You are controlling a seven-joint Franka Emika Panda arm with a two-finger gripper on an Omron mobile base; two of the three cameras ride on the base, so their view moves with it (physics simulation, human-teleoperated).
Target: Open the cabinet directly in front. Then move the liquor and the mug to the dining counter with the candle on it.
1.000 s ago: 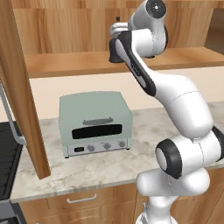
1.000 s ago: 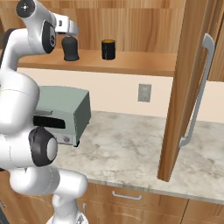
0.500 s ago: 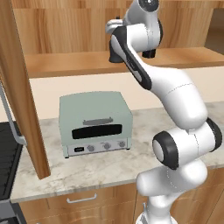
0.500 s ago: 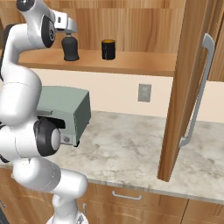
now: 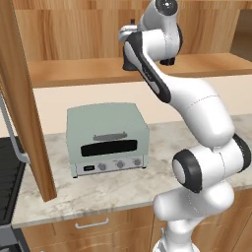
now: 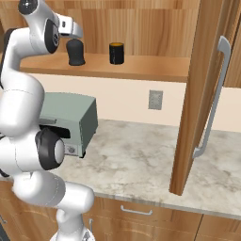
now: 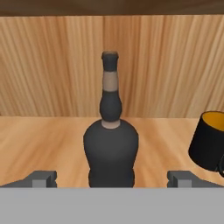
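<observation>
The cabinet stands open, its left door (image 5: 23, 98) and right door (image 6: 200, 89) swung out toward me. On its wooden shelf (image 6: 146, 67) stands the liquor (image 6: 76, 52), a squat near-black bottle, with the black mug (image 6: 116, 53) to its right. In the hand view the liquor (image 7: 111, 148) is dead centre and upright, and the mug (image 7: 209, 142) with its orange inside sits at the right edge. My gripper (image 7: 111, 179) is open, one fingertip on each side of the bottle's lower body and both apart from it. From the right base view the gripper (image 6: 73, 37) hides the bottle's neck.
A pale green toaster oven (image 5: 106, 138) sits on the marble counter (image 6: 141, 160) under the shelf. A dark stove (image 5: 7, 172) is at the far left. The right door's long silver handle (image 6: 214, 99) juts over the counter. A wall outlet (image 6: 155, 100) is behind.
The arm's upper joints have swung up and closer to the shelf, bringing the hand level with the liquor. The jaws stay wide. Bottle and mug have not moved.
</observation>
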